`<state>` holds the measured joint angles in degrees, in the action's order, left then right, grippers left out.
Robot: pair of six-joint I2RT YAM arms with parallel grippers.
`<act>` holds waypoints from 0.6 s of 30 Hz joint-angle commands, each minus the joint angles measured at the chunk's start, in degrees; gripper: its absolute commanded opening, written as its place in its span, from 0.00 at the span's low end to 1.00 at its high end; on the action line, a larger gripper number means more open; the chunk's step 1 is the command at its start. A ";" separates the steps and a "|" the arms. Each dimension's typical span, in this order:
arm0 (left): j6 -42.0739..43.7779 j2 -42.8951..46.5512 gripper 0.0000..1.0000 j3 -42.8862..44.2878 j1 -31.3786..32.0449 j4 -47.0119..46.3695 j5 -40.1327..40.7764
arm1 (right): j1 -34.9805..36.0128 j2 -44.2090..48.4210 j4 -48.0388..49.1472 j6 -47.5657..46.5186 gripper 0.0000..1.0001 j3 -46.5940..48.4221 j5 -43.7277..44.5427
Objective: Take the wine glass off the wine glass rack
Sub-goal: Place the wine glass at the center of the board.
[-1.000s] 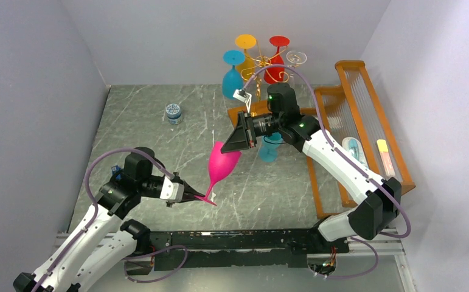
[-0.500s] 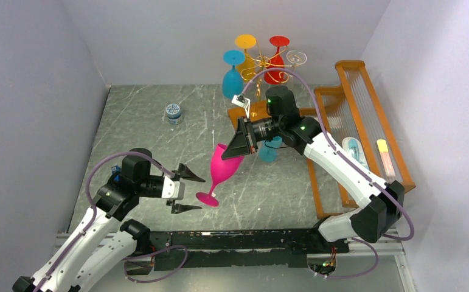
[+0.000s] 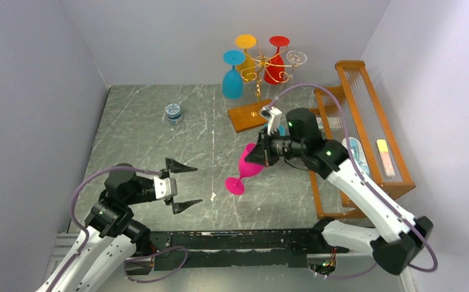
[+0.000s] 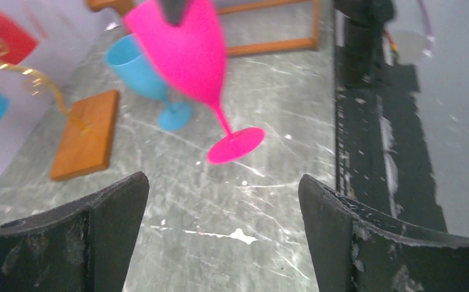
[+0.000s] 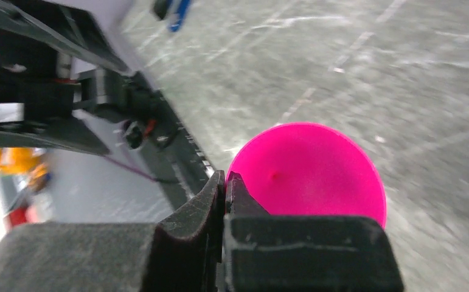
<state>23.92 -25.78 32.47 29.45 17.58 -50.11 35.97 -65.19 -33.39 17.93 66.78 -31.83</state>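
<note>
While the left claw (image 3: 196,184) gapes, the right claw (image 5: 224,182) pinches the tilted pink wine glass (image 3: 249,167).

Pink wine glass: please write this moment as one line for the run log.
right tool: shut on pink wine glass rim | glass: tilted, off wine glass rack | left tool: open, empty

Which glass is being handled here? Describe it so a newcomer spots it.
Find the thin gold wire rack on its brown wooden base at the back of the grey marbled table. Just in front of it, the right gripper pinches the rim of a tilted opaque magenta wine glass. It is the only pink one; the other glasses are blue, yellow, red or clear.
</note>
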 commanded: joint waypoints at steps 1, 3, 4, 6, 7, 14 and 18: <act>-16.43 4.75 0.97 -3.87 -0.12 -11.52 18.18 | 0.07 8.89 -3.02 -4.29 0.00 -5.39 18.61; -20.63 6.09 0.97 -4.56 -0.12 -10.84 25.95 | 0.07 12.25 -3.44 -5.24 0.00 -7.65 24.74; -22.31 6.31 0.97 -4.70 -0.11 -10.52 28.66 | 0.14 13.57 -3.51 -5.24 0.00 -8.58 28.04; -25.91 5.79 0.97 -3.64 -0.12 -9.17 34.61 | 0.08 15.20 -4.11 -5.61 0.00 -9.64 35.65; -27.19 5.14 0.97 -2.81 -0.16 -8.28 37.16 | 0.06 15.46 -4.76 -5.63 0.00 -9.80 38.87; -31.18 1.39 0.97 0.11 -0.15 -5.08 45.23 | 0.00 14.74 -5.95 -3.99 0.00 -11.58 52.09; -30.39 1.15 0.97 0.54 -0.15 -4.36 48.58 | -0.02 15.99 -2.43 -1.61 0.00 -14.42 58.44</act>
<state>-4.43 -24.51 31.09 29.45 11.64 -8.38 35.97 -50.50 -38.37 14.31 54.72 16.45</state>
